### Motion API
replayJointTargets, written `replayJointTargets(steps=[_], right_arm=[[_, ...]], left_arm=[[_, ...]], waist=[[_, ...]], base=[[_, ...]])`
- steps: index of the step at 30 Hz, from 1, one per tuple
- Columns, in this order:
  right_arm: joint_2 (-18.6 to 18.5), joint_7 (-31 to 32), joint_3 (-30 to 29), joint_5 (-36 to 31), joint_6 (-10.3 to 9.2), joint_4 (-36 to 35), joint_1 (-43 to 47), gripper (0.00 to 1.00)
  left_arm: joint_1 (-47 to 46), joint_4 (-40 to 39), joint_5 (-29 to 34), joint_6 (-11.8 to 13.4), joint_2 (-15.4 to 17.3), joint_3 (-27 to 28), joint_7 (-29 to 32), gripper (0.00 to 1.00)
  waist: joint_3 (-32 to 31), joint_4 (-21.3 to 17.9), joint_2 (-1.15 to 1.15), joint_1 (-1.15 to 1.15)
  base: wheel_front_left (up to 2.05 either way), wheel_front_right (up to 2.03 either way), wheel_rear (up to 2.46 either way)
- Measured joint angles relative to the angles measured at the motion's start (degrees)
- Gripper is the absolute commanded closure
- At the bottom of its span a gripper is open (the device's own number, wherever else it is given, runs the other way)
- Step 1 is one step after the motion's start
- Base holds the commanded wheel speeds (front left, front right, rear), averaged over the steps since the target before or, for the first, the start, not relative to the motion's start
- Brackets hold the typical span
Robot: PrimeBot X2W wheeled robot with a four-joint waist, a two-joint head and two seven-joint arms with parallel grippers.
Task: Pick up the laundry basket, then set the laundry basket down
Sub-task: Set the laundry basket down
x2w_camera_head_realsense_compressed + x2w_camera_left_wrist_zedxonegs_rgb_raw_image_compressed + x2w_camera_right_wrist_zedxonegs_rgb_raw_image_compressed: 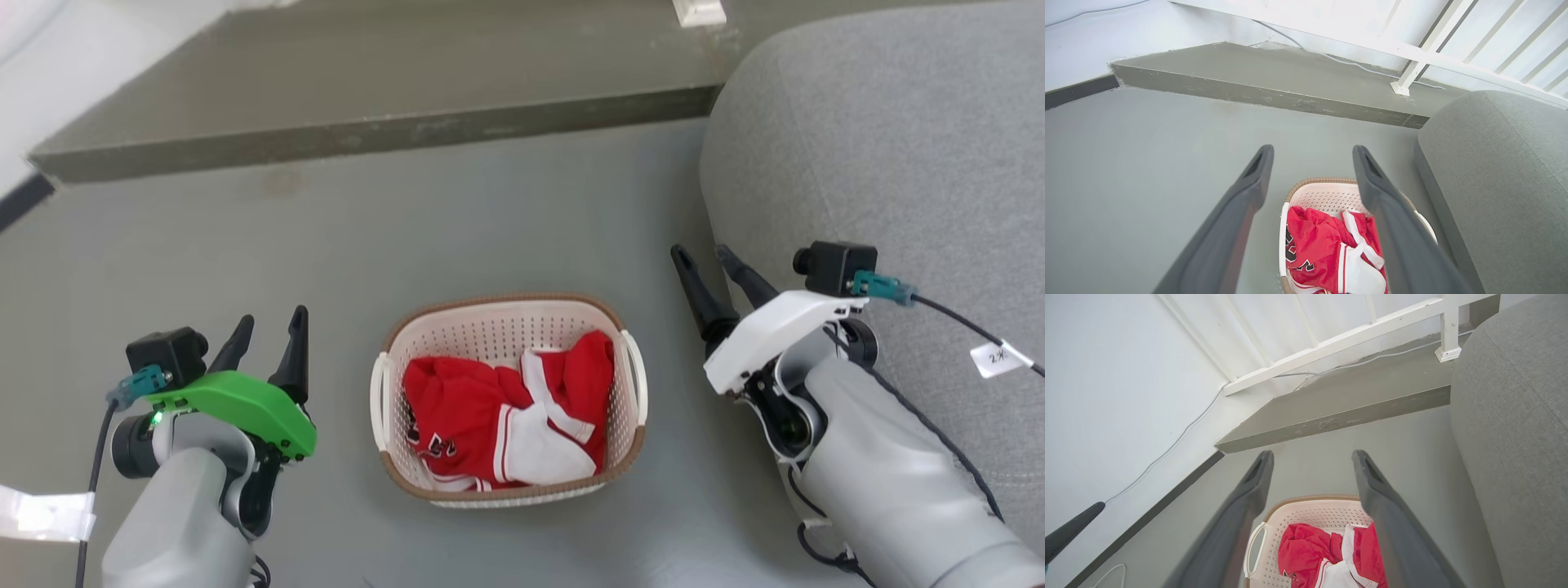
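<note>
Laundry basket (482, 335) stands on the grey floor (408, 220) between the two arms, and neither pincer touches it.

The left pincer (273, 317) is held with its two dark fingers spread apart and nothing between them. The fingers point away from the robot, and a green cover (237, 404) sits on the wrist behind them. It is near the basket's left handle (380, 400) but clear of it. In the left wrist view the fingers frame the far part of the basket from above.

The right pincer (700, 250) is likewise parted and empty, with a white cover (775, 335) behind its fingers. It lies to the right of the basket, farther from the robot than the right handle (639, 384), with bare floor between them. It is just beside the edge of a grey upholstered seat (898, 122). A cable from the small black camera on that wrist carries a white tag (998, 358).

The basket is upright, its brown rim uppermost. A crumpled red and white garment (490, 408) fills most of its bottom, leaving the far perforated wall bare.

Beyond the basket the floor runs to a raised grey step (367, 90). A white railing (1412, 69) stands on the step, and a thin cable (1167, 449) trails along the white wall.
</note>
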Motion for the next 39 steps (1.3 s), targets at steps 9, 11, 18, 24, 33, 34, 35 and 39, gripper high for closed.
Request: replayJointTargets(steps=[9, 11, 18, 24, 33, 34, 35, 39], right_arm=[[-0.09, 0.00, -3.43, -4.90, -0.69, -5.90, 4.77, 0.00], [-0.07, 0.00, -4.50, -5.68, -1.16, -7.58, 5.68, 0.00], [0.12, -0.02, -8.16, -9.07, -2.11, -13.61, 8.23, 0.00], [0.16, -0.19, -9.60, -12.28, -2.70, -17.20, 11.22, 0.00], [0.15, -0.26, -11.71, -16.52, -4.15, -21.80, 14.21, 0.00], [0.13, -0.26, -11.88, -16.83, -4.26, -22.03, 14.45, 0.00], [0.12, -0.26, -12.15, -17.18, -4.66, -22.45, 14.80, 0.00], [0.02, -0.27, -13.26, -18.66, -5.24, -23.53, 16.07, 0.00]], left_arm=[[3.97, -6.14, 2.98, 1.13, -0.15, 3.01, 0.00, 0.00], [4.43, -8.03, 3.81, 1.20, -0.16, 3.70, -0.01, 0.00], [7.99, -12.59, 5.92, 1.86, -0.27, 6.32, 0.00, 0.00], [10.13, -18.01, 7.50, 1.86, -1.48, 9.00, -0.01, 0.00], [13.84, -23.24, 11.27, 1.86, -1.90, 11.09, -0.16, 0.00], [14.32, -23.43, 11.49, 1.86, -1.93, 11.17, -0.16, 0.00], [14.77, -23.60, 11.95, 1.87, -1.98, 11.25, -0.16, 0.00], [16.13, -24.98, 13.88, 1.87, -2.11, 11.88, -0.16, 0.00]], waist=[[-3.50, 0.33, 0.00, 0.00], [-4.03, 0.48, 0.00, 0.00], [-5.31, 0.61, 0.00, 0.00], [-5.59, 0.54, 0.00, 0.00], [-5.76, 0.60, 0.00, 0.00], [-5.76, 0.60, 0.00, 0.00], [-5.74, 0.60, 0.00, 0.00], [-5.61, 0.57, 0.00, 0.00]], base=[[0.00, 0.00, 0.00], [0.00, 0.00, 0.00], [0.00, 0.00, 0.00], [0.00, 0.00, 0.00], [0.00, 0.00, 0.00], [0.00, 0.00, 0.00], [0.00, 0.00, 0.00], [0.00, 0.00, 0.00]])
